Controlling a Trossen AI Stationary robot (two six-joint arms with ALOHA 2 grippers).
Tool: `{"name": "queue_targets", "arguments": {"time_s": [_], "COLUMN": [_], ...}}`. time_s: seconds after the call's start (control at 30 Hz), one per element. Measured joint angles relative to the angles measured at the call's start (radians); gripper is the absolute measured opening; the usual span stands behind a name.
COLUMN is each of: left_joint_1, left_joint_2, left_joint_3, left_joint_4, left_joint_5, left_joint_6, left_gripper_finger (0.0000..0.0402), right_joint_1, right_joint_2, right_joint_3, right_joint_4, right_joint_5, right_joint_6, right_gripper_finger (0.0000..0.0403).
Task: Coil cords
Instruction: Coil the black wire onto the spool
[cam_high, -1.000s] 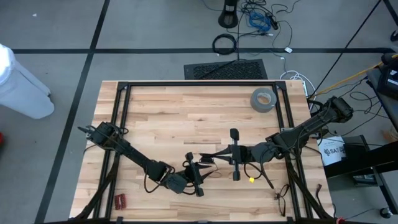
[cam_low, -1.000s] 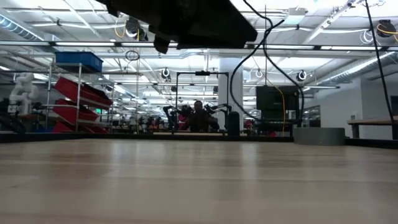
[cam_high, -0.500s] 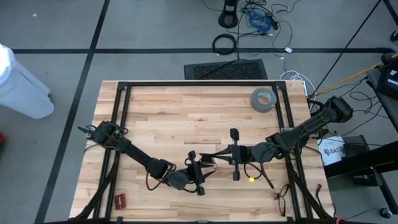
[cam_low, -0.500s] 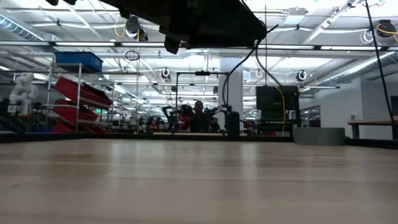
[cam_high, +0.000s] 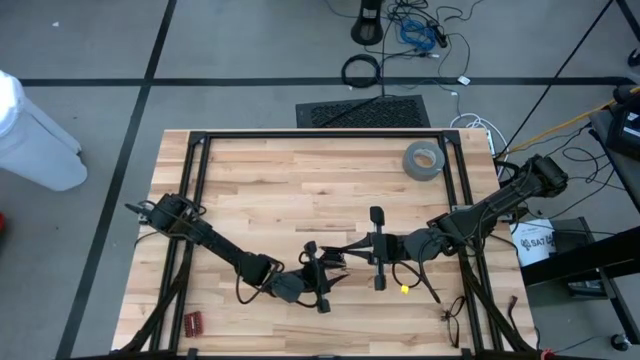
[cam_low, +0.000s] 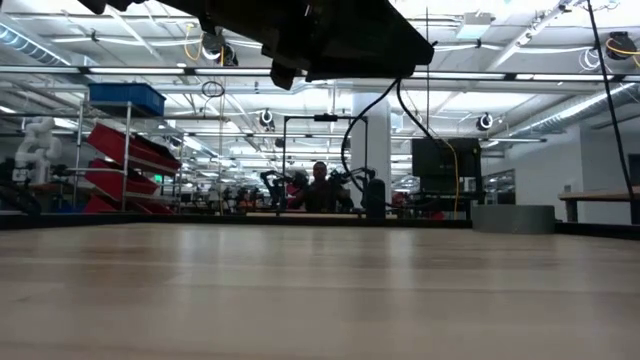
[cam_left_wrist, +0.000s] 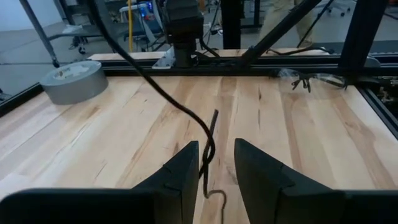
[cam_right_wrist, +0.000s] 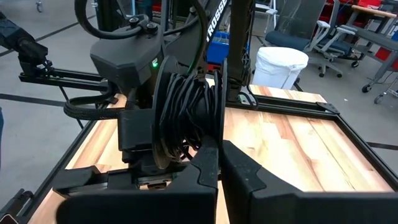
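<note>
left gripper (cam_high: 319, 278) parted, right gripper (cam_high: 350, 251) closed

I'm seeing both grippers crowding mid-table, left gripper (cam_high: 312, 276) facing right gripper (cam_high: 375, 248), the cord (cam_left_wrist: 186, 112) hanging across the gap between them, tape roll (cam_high: 423, 159) sitting near the far right corner, bare wood lying open behind them.

Hidden and cut off
The cord (cam_left_wrist: 208, 146) runs out of sight between the left gripper's (cam_left_wrist: 214, 177) fingers; low view crops both arms overhead.
</note>
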Motion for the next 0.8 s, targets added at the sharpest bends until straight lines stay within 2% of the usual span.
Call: {"name": "queue_targets", "arguments": {"time_s": [0.23, 0.57, 0.8], "left_joint_1": [0.001, 0.001, 0.003], "left_joint_2": [0.0, 0.0, 0.0], "left_joint_3": [0.0, 0.0, 0.0], "left_joint_4": [0.0, 0.0, -0.002], "left_joint_5": [-0.001, -0.002, 0.035], "left_joint_6": [0.0, -0.006, -0.029], "left_gripper_finger": [0.01, 0.0006, 0.0029], "right_joint_1": [0.0, 0.0, 0.0], "right_joint_2": [0.0, 0.0, 0.0], "right_joint_3": [0.0, 0.0, 0.0], "right_joint_4": [0.0, 0.0, 0.0], "right_joint_5": [0.0, 0.0, 0.0], "right_joint_6": [0.0, 0.0, 0.0], "right_gripper_finger": [0.0, 0.0, 0.0]}}
